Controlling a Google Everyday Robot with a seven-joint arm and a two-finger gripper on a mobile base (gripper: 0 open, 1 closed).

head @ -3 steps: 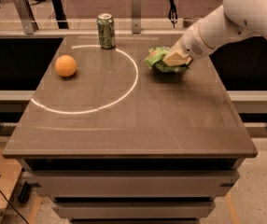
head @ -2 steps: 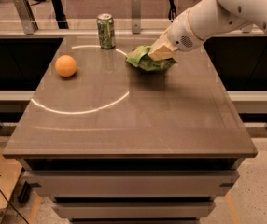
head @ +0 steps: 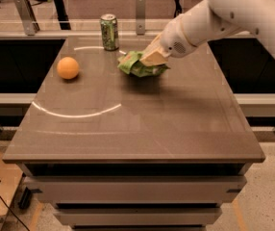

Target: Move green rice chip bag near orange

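The green rice chip bag [head: 136, 66] is crumpled and held just above the table, right of the table's middle at the back. My gripper [head: 153, 58] is shut on the bag's right top side, with the white arm reaching in from the upper right. The orange [head: 68, 67] sits on the table to the left, well apart from the bag.
A green soda can [head: 109, 32] stands upright at the back of the table [head: 142, 124], just left of and behind the bag. A bright curved reflection runs across the tabletop. A rail with posts stands behind the table.
My gripper has carried the bag leftward across the back of the table, from the right side to near the can, closer to the orange.
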